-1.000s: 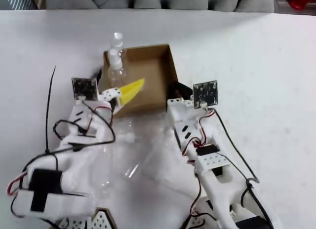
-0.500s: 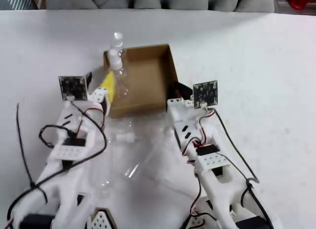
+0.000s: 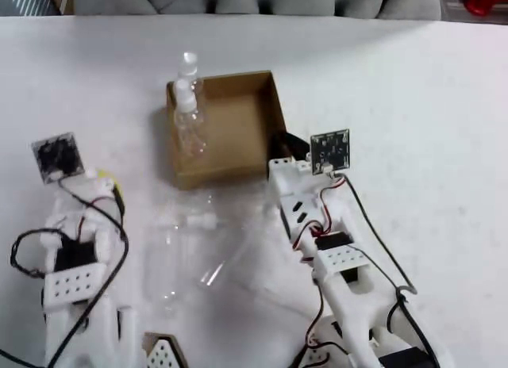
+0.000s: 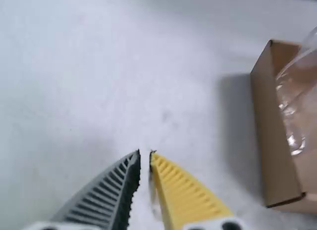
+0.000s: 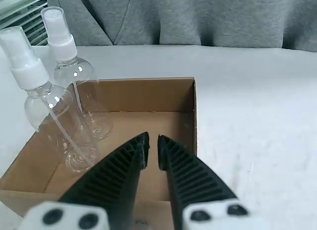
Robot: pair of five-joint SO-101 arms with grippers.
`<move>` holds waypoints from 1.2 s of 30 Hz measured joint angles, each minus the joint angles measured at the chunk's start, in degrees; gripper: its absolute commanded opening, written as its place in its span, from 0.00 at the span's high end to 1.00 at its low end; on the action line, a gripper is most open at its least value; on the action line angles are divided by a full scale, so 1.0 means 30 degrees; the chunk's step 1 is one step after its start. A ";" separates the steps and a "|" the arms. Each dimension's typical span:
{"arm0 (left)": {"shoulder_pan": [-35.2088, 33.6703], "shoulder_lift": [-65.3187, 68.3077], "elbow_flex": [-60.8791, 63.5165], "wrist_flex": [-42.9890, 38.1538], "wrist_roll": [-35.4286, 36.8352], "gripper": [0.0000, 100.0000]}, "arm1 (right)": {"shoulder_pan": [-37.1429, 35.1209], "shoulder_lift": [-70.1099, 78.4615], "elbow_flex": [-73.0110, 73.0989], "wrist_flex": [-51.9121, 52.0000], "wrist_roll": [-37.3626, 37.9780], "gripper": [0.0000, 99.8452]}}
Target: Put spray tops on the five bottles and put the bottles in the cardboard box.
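The cardboard box (image 3: 230, 122) lies open at mid-table. Two clear bottles with white spray tops stand upright in its left side, one (image 3: 188, 114) nearer and one (image 3: 189, 69) at the far corner; the right wrist view shows them as the front bottle (image 5: 47, 103) and the back bottle (image 5: 69, 61) inside the box (image 5: 153, 98). My left gripper (image 4: 144, 156) is shut and empty over bare table, left of the box (image 4: 275, 141); from above it (image 3: 116, 190) sits well away from the box. My right gripper (image 5: 152, 142) is shut and empty at the box's near right edge.
Several clear uncapped bottles (image 3: 198, 257) lie on the table between the arms, hard to make out. A white spray top (image 3: 198, 221) lies among them just in front of the box. Open table stretches to the far left and right.
My left arm has drawn back from the box toward the near left, leaving the nearer bottle standing in the box, and its fingers have closed. The right arm has not moved.
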 measured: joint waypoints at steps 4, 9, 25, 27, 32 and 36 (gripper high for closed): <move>-0.0703 -0.1905 0.2110 0.0029 0.0000 0.96 | 0.0000 0.0000 0.0000 0.0000 0.0000 0.99; -0.0908 -0.4601 0.4542 0.0029 0.0000 0.96 | 0.0000 0.0000 0.0000 0.0000 0.0000 0.99; 0.0381 -0.8733 0.5714 0.2667 -0.3370 0.96 | -0.0410 -0.0176 0.0703 0.0000 0.0000 0.99; 0.0381 -0.8733 0.5714 0.2784 -0.3399 0.96 | -0.0322 -0.0205 0.0967 0.0000 0.0000 0.99; 0.0381 -0.8733 0.5714 0.2872 -0.4015 0.96 | 0.1905 -0.1143 0.2872 0.0000 0.0000 0.99; 0.0381 -0.8733 0.5714 0.3018 -0.4249 0.96 | 0.3370 -0.3341 0.4454 0.0498 0.0000 0.99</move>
